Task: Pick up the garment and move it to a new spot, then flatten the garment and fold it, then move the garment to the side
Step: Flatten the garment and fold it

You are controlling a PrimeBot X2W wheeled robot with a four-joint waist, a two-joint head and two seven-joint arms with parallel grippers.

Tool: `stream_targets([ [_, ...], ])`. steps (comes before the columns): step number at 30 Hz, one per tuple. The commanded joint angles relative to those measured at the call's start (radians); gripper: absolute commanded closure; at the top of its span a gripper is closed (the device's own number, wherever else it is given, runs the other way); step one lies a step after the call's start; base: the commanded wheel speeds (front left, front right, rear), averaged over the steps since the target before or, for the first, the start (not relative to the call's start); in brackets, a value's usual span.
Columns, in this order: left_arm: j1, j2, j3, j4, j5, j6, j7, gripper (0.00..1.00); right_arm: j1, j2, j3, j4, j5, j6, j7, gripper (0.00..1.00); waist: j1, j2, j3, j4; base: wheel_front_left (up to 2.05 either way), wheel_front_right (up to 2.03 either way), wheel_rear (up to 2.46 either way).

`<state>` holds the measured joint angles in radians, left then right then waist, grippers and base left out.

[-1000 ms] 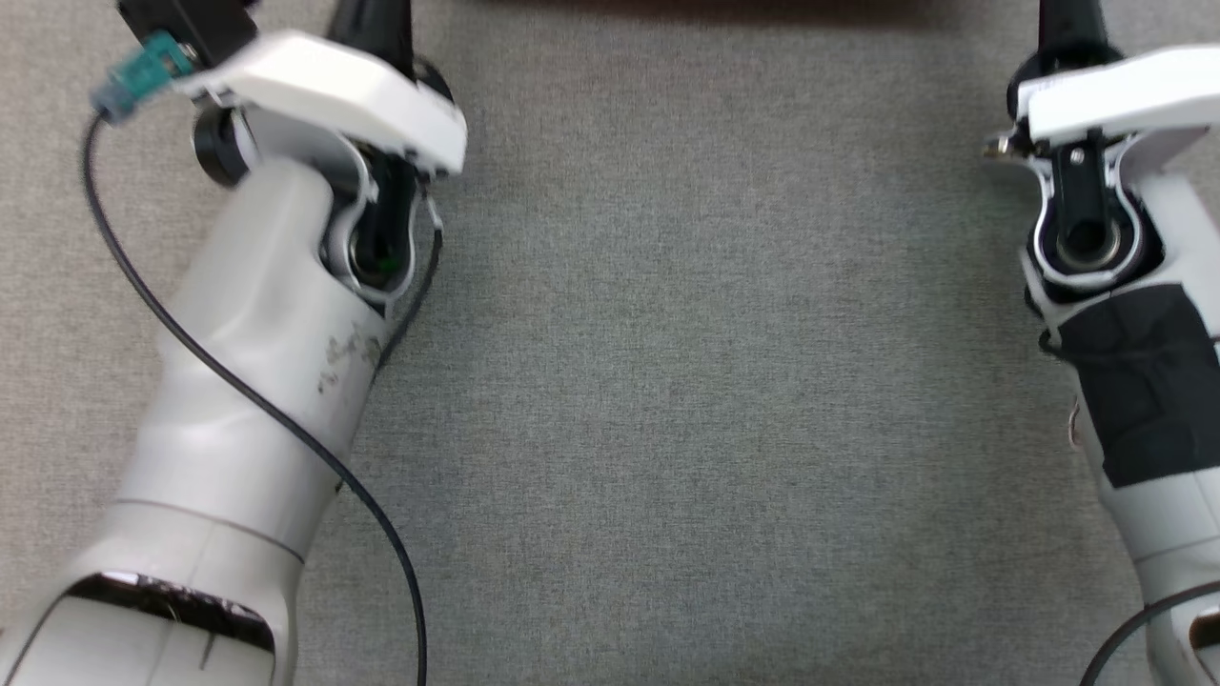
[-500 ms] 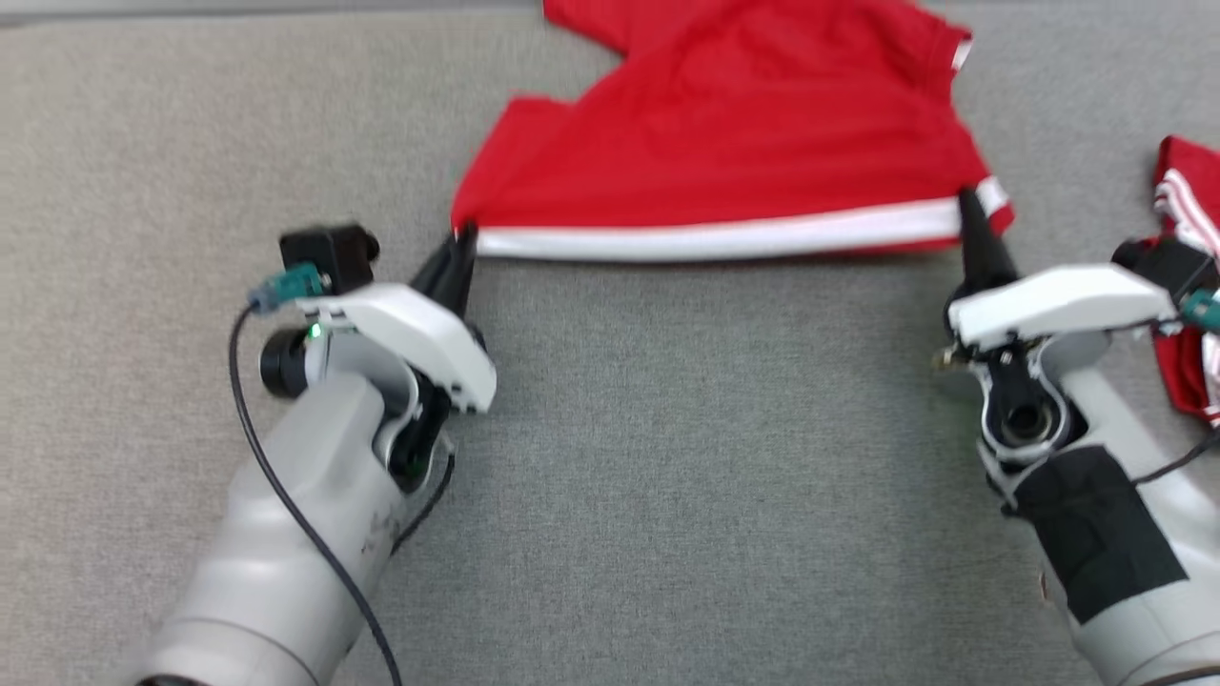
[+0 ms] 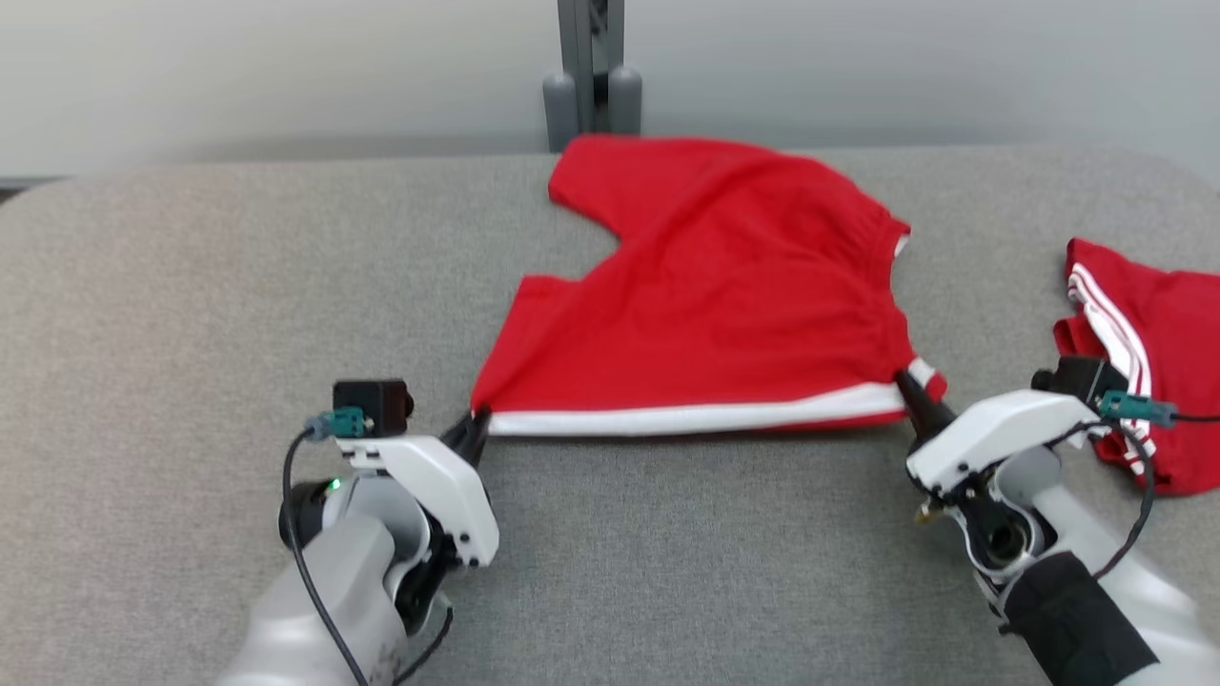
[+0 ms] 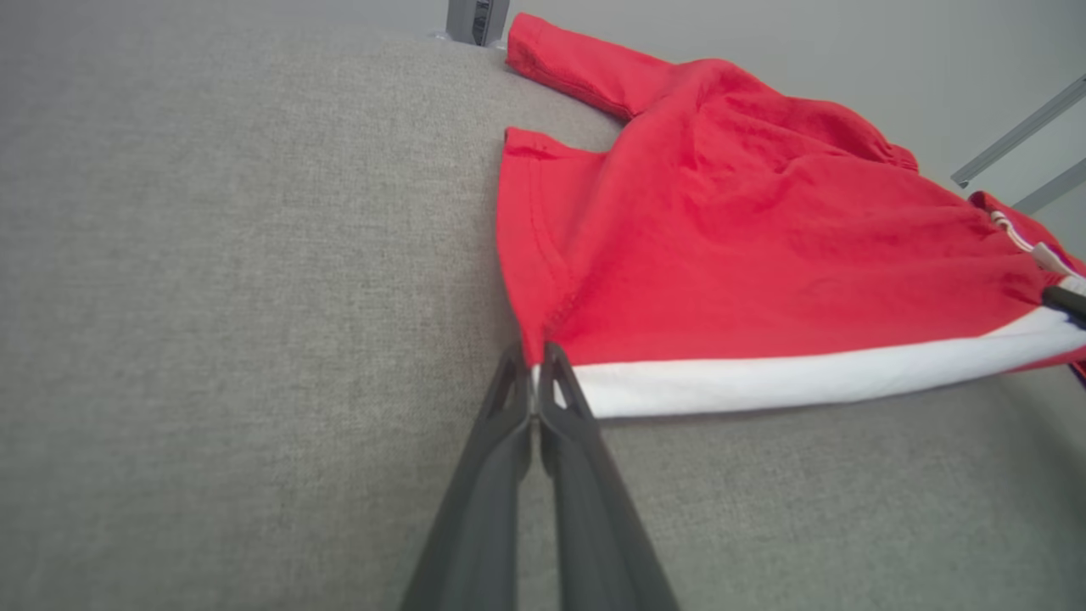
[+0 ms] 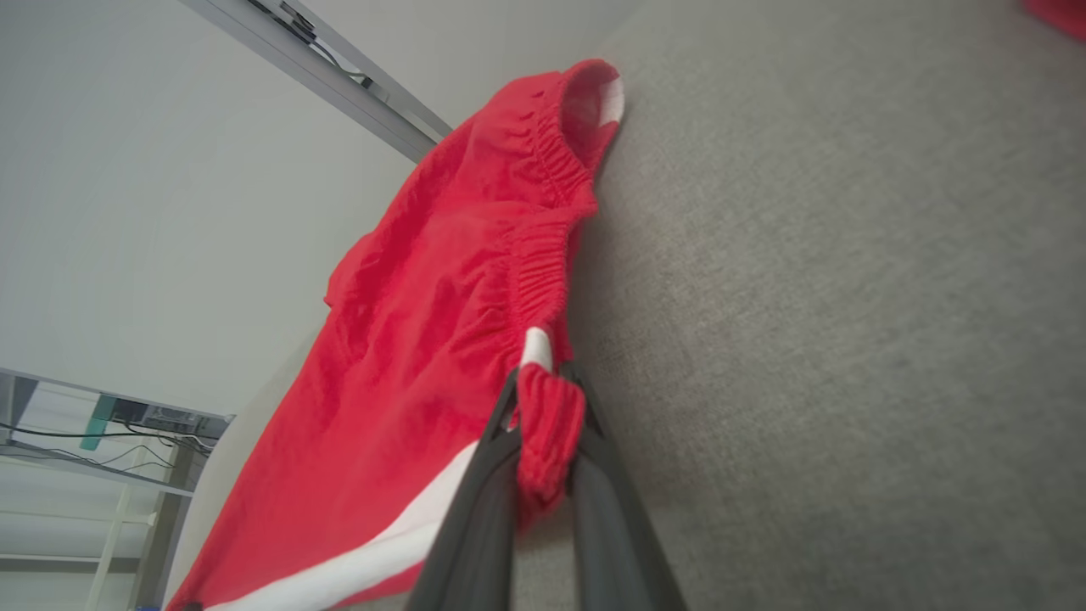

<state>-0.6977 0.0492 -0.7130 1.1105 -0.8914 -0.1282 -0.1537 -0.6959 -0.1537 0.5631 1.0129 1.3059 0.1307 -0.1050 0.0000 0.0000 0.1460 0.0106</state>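
The garment (image 3: 724, 305) is a pair of red shorts with a white side stripe, spread over the grey cloth table (image 3: 191, 286) with the stripe along its near edge. My left gripper (image 3: 477, 419) is shut on the stripe's left corner, seen up close as closed fingertips pinching the hem (image 4: 534, 378). At the other end, my right gripper (image 3: 905, 381) is shut on the elastic waistband corner, with a red fold bunched between its fingers (image 5: 547, 378). The stripe runs almost straight between the two grips. The shorts (image 4: 747, 255) lie wrinkled further back.
Another red garment with white stripes (image 3: 1153, 353) lies at the table's right edge, beside my right wrist. A grey post (image 3: 591, 67) stands behind the far edge, close to the shorts' far leg. Bare table stretches to the left and in front.
The head camera has tilted up, bringing the shorts, the far table edge and the wall into view. Both grippers stay shut on the same striped edge.
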Motion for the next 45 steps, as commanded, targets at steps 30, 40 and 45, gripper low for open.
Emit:
stream_targets([
  [30, 0.364, 0.342, -0.202, -0.476, -0.105, 0.021, 0.367, 1.00, 0.157, -0.228, 0.193, -0.178, 0.005, 0.000, 0.515, 1.00, 0.0000, 0.0000, -0.234, -0.003, 0.00, 0.00, 0.00],
  [40, 0.430, 0.493, -0.246, -0.755, -0.126, 0.052, 0.540, 1.00, 0.212, -0.330, 0.201, -0.297, 0.043, 0.000, 0.720, 1.00, 0.0000, 0.0000, -0.237, -0.013, 0.00, 0.00, 0.00],
  [45, 0.461, 0.557, -0.265, -0.871, -0.133, 0.074, 0.605, 1.00, 0.247, -0.370, 0.184, -0.329, 0.058, 0.000, 0.799, 1.00, 0.0000, 0.0000, -0.238, -0.018, 0.00, 0.00, 0.00],
])
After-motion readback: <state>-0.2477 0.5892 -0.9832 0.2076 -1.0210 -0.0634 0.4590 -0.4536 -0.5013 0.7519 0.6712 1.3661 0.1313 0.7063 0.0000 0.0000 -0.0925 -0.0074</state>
